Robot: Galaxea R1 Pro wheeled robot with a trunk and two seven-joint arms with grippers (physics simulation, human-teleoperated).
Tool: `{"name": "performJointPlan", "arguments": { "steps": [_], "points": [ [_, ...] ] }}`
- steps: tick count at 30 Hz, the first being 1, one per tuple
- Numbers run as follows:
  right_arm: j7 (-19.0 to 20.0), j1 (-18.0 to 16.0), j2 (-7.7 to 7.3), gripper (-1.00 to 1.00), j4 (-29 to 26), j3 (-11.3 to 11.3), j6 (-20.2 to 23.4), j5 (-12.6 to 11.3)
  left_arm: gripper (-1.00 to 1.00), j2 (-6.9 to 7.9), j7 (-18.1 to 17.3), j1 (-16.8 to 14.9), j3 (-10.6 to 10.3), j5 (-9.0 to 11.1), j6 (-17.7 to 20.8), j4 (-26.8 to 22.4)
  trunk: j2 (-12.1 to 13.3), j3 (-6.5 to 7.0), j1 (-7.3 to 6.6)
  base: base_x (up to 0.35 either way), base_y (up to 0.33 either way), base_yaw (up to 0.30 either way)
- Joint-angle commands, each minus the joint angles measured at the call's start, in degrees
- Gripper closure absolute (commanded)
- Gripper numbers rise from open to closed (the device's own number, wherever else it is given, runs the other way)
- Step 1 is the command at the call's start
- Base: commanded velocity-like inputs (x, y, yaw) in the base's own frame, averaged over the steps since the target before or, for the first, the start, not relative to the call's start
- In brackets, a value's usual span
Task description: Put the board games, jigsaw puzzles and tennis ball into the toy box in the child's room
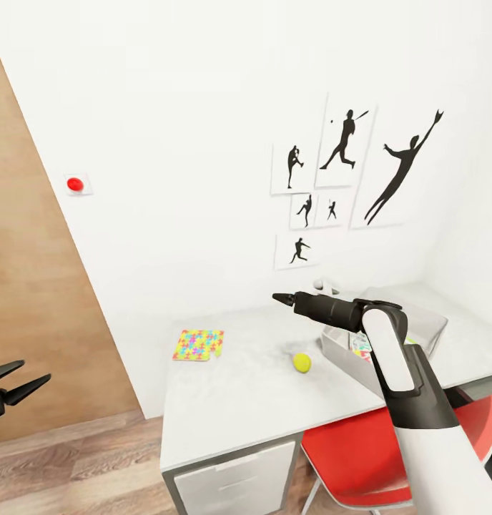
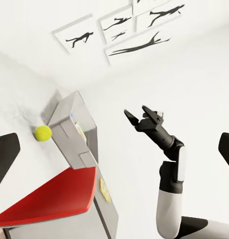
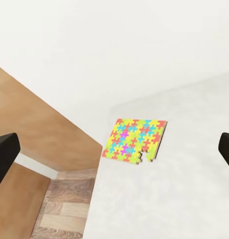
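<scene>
The right gripper (image 1: 281,297) hangs over the table (image 1: 246,408), jaws spread and holding nothing; in its wrist view the two dark fingertips stand wide at the edges, pointed toward the puzzle (image 3: 133,139). The step in hand seems to be fetching this puzzle. The next move calls for lowering toward the puzzle (image 1: 197,345), which lies near the table's back left edge, and getting a finger under its thin edge — not easy, I think, because the slab lies flat on the smooth top.

The puzzle is a thin slab of yellow, red, green and blue pieces with one uneven corner. The ball (image 1: 301,363) — small, round, yellow-green — rests just beside the box (image 1: 339,343), a grey bin with slanted sides; something colourful shows inside. The left gripper (image 1: 10,388) waits low, jaws open and empty.
</scene>
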Motion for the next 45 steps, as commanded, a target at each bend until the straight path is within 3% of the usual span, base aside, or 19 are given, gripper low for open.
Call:
{"name": "performJointPlan", "arguments": {
  "steps": [1, 18, 26, 29, 36, 45],
  "points": [
    [-0.29, -0.07, -0.05, -1.0, -0.06, 0.04, 0.15, -0.38, -1.0, 0.02, -0.05, -0.05, -0.03, 0.19, 0.54, 0.02, -0.13, -0.13, 0.05, 0.045, 0.037, 0.0],
    [-1.71, -0.19, 0.1, -1.0, 2.13, 0.31, 0.15, 0.11, -1.0, 0.02, -0.11, -0.05, -0.03, 0.19, 0.55, 0.04, -0.13, -0.13, 0.05, 0.025, 0.052, 0.0],
    [-10.49, -2.76, 1.44, -1.0, 11.66, 0.34, 0.15, 0.09, -1.0, 0.02, -0.13, -0.05, -0.03, 0.19, 0.55, 0.07, -0.13, -0.13, 0.05, 0.026, 0.044, 0.0],
    [-14.81, -4.73, 2.66, -1.0, 14.75, 1.82, 0.15, 0.01, -1.0, 0.02, -0.13, -0.05, -0.03, 0.19, 0.55, 0.05, -0.13, -0.13, 0.05, 0.003, 0.009, 0.0],
    [-18.18, -10.1, 5.92, -1.0, 22.45, 6.59, 0.15, 0.09, -1.0, 0.02, -0.13, -0.05, -0.01, 0.19, 0.55, 0.58, -0.13, -0.13, 0.05, 0.038, 0.109, 0.0],
    [-18.78, -11.72, 6.72, -1.0, 25.6, 8.45, 0.15, 0.19, -1.0, 0.06, -0.06, -0.05, 0.69, 0.19, 0.55, 1.77, -0.13, -0.13, 0.05, 0.029, 0.08, 0.0]
  ]
}}
